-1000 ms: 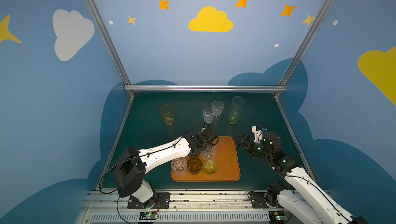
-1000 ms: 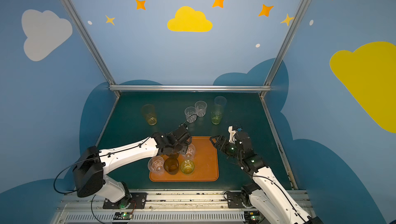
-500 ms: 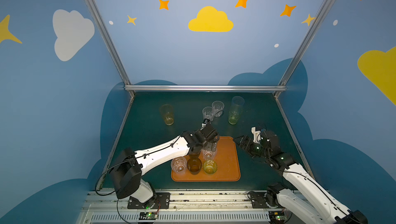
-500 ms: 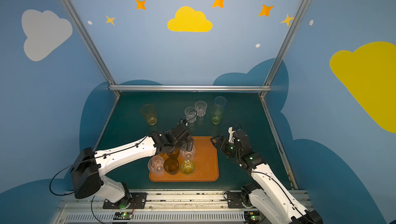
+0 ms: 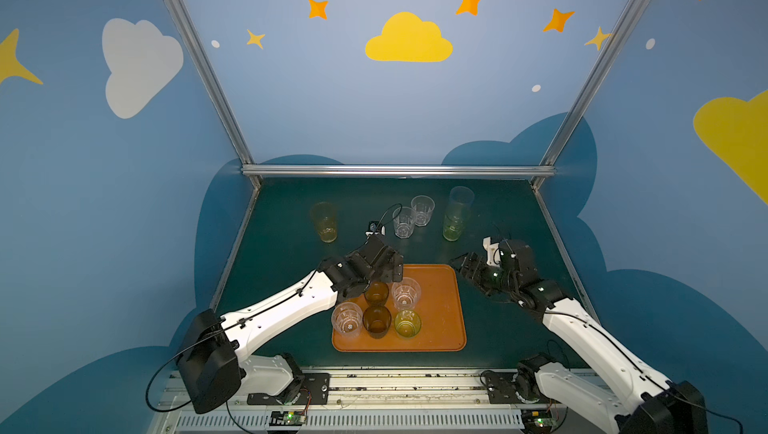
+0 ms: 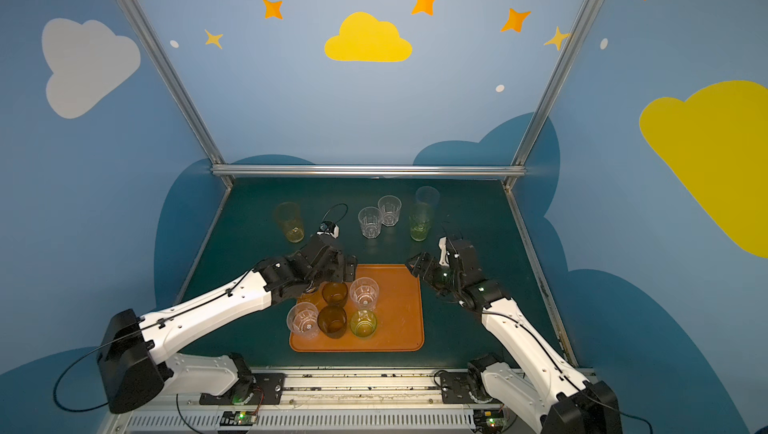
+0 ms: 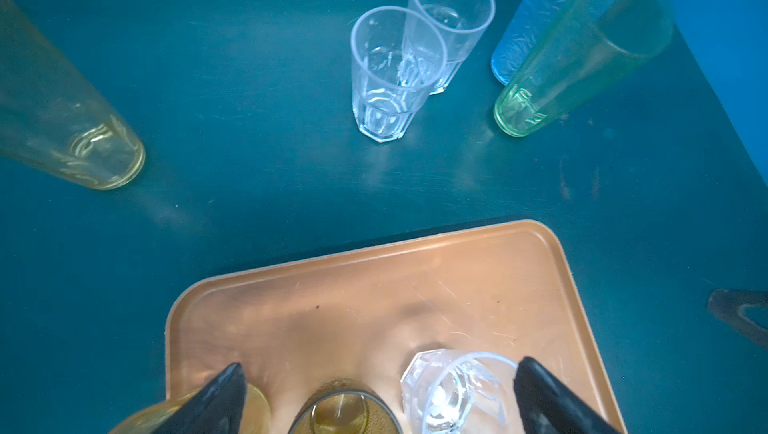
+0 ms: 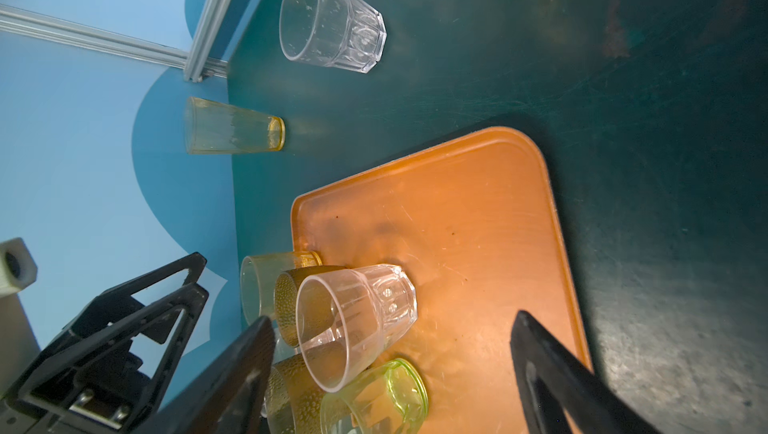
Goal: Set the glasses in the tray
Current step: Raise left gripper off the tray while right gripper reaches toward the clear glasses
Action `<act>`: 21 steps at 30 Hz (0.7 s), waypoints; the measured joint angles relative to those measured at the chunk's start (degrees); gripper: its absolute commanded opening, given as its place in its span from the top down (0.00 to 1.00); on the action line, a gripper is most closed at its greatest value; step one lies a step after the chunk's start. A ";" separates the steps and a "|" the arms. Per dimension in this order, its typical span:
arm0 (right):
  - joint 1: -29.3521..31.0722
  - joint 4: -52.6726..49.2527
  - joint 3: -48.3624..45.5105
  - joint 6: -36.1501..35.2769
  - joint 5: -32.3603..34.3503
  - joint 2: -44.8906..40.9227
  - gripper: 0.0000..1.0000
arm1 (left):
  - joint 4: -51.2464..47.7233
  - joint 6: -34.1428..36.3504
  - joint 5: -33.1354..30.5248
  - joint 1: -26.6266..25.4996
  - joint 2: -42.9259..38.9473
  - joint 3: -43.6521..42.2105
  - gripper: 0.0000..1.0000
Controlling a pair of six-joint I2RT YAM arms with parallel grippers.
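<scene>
Top views: tray (image 5: 442,328) is lying on the tabletop (image 5: 291,253) near the front, btwn the two arms; five glasses are standing upright in the half nearer the L arm: clear glass (image 5: 347,320), dark brown glass (image 5: 377,323) and yellow-green glass (image 5: 407,323) in front, brown glass (image 5: 376,293) and 2nd clear glass (image 5: 406,293) behind; L claw (image 5: 384,280) is hovering over the tray's back edge, just above the brown glass, spread, pinching nothing; R claw (image 5: 459,268) is hanging just off the tray's other back corner, also spread and empty. Farther back, well apart from the tray, tall amber glass (image 6: 291,223) is standing alone; short clear glass (image 6: 370,222) is standing just beside its twin (image 6: 389,210); tall green glass (image 6: 419,224) is standing w/ tall greyish glass (image 6: 427,196) right behind it.

L wrist view: L claw (image 7: 380,363) is gaping wide; brown glass (image 7: 345,411) and 2nd clear glass (image 7: 453,394) are sitting btwn its fingers (image 7: 216,403); a pale amber glass (image 7: 259,405) is peeking out by one finger, contact unclear.

R wrist view: R claw (image 8: 392,316) is spread, gripping nothing; the tray (image 8: 478,245) is showing a sixth glass, the pale amber glass (image 8: 266,282), behind the brown glass (image 8: 291,299).
</scene>
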 measured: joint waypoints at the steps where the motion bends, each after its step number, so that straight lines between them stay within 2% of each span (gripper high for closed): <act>1: 0.00 0.02 0.94 -0.15 -0.04 0.92 0.12 | 0.26 -0.42 0.20 0.48 -0.59 -0.74 0.00; 13: 1.68 2.14 8.35 -1.42 -0.44 10.43 0.12 | 8.11 -3.72 3.82 8.52 -12.52 -12.35 0.00; 21: 3.21 3.10 14.88 -2.78 -0.17 17.35 0.12 | 11.76 -3.34 4.46 10.23 -16.26 -14.45 0.00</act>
